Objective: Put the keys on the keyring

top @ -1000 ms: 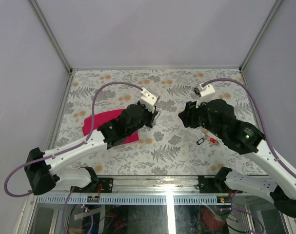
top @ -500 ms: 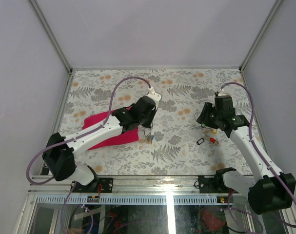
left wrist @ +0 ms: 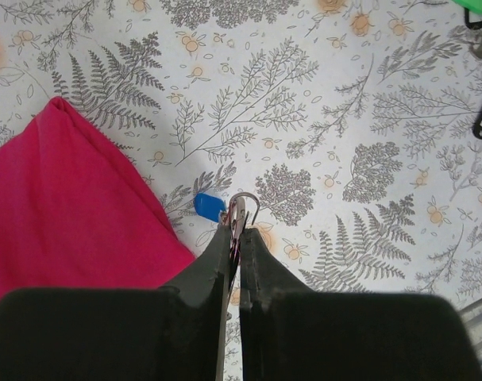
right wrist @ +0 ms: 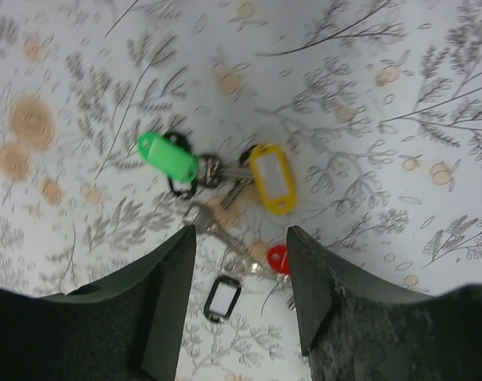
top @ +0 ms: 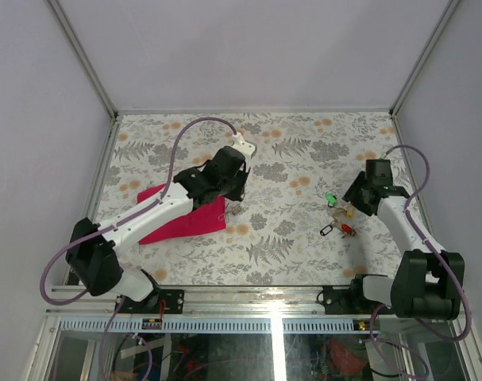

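Pinching thin silvery wire keyring (left wrist: 243,205) in my left claw (left wrist: 237,230), blue-tagged key (left wrist: 210,206) alongside, just right of magenta cloth (left wrist: 58,214), my right claw (right wrist: 241,238) spread over green, yellow, red plastic-tagged keys (right wrist: 270,178), well right of cloth.

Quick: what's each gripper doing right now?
Left gripper: jaws shut on the keyring.
Right gripper: jaws open, empty, over the keys.

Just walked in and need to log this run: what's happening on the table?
The left gripper is shut on the keyring, with a blue tag right beside it, next to the magenta cloth. The right gripper hangs open over the loose keys with green, yellow, red and black tags, lying on the table. None of those is gripped.
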`<control>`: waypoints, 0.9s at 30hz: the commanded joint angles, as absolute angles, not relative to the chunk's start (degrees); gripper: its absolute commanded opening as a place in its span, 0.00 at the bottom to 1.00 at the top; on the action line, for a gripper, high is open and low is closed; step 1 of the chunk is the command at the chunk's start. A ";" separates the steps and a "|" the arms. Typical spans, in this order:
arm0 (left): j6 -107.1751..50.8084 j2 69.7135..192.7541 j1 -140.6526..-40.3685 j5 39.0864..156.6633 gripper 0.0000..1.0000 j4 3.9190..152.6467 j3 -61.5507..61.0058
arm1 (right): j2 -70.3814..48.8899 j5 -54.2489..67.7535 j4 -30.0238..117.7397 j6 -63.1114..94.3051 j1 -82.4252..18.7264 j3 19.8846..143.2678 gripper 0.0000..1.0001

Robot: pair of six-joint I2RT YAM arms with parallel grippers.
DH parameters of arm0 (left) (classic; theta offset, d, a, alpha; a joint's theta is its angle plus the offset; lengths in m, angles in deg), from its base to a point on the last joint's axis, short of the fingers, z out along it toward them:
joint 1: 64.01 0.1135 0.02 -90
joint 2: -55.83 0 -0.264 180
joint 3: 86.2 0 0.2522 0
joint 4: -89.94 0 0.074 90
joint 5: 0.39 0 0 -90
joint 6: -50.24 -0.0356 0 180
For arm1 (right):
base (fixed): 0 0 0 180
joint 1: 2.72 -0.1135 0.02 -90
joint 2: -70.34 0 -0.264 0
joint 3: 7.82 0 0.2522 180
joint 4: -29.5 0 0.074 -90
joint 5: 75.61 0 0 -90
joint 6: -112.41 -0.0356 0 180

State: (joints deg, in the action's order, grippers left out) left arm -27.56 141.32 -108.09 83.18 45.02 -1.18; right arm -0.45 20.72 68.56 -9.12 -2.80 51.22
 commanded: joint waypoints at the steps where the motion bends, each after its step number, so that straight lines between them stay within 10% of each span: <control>1: -31.81 134.36 -107.78 84.74 0.00 48.53 -4.57 | -2.30 17.02 60.02 -12.65 3.00 48.66 0.55; 27: -33.04 124.24 -107.79 77.35 0.00 54.29 -12.76 | -16.62 7.28 47.86 -15.84 11.84 46.30 0.44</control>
State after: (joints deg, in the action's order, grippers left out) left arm -31.93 124.16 -108.04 78.63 50.81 -12.54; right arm -14.85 7.65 49.92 -15.61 11.43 45.51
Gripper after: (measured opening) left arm 0.044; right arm 0.455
